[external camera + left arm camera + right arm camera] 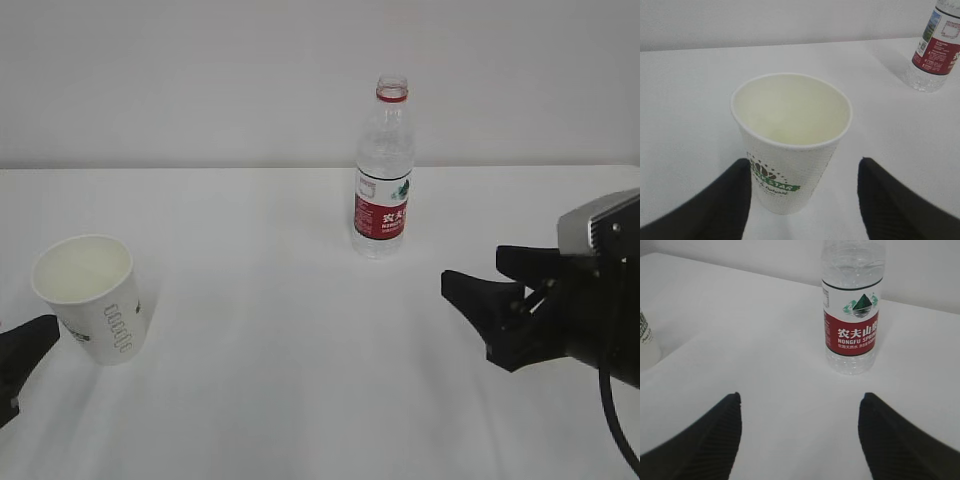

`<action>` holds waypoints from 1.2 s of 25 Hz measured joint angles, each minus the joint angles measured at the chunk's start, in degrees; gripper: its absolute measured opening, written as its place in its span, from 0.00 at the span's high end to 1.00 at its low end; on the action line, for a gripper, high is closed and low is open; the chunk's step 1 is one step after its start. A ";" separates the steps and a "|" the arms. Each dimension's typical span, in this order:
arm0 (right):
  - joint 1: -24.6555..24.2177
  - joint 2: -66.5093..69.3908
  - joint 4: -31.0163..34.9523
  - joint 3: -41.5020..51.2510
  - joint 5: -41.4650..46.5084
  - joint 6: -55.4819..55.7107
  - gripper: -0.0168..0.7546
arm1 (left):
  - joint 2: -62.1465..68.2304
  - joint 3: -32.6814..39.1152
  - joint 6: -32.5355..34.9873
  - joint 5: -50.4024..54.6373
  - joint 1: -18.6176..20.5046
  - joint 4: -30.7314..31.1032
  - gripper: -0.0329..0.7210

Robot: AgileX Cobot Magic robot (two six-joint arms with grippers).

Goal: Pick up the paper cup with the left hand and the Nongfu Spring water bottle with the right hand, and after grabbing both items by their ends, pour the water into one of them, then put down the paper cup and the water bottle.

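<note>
Right now both arms sit low at the near edge of the white table [300,400], w/ neither claw touching anything.

Left side: the paper cup [92,297] stands upright near the front-left of the table, mouth open, inside looks empty from the left wrist view. Green logo and lettering face the camera side. The left claw [802,200] is spread wide, one finger each side of the cup's lower part; the cup's base sits between the fingertips [730,185], slightly nearer the left finger, but there's a visible gap on the right side and I can't tell if the left finger grazes the wall. In the exterior view only one dark finger shows at the far left edge, just beside the cup's base.

Right side: the Nongfu Spring water bottle [383,180] stands upright toward the back-centre of the table, no cap, red neck ring, red-and-white label. Lower part is clear; water level can't be made out. The right claw [800,430] is spread open too, pointed at the bottle but well short of it: bare table lies between fingertips and bottle base. In the right wrist view the bottle sits a bit right of the claw's centre line. Exterior view shows this claw at the right edge, fingers aimed left, bottle up and to the left of it.

Cup and bottle are well apart, cup nearer the front.
</note>
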 joint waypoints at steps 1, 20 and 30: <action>0.00 1.27 0.14 0.57 -2.23 -0.37 0.27 | 0.00 0.00 0.00 0.00 0.00 0.00 0.31; 0.00 9.42 9.81 7.29 -20.50 -11.89 0.27 | 0.00 0.00 -0.09 1.22 0.00 -0.12 0.38; 0.00 9.51 9.81 7.29 -20.72 -11.91 0.27 | 0.00 0.00 -0.13 0.42 0.00 -0.12 0.42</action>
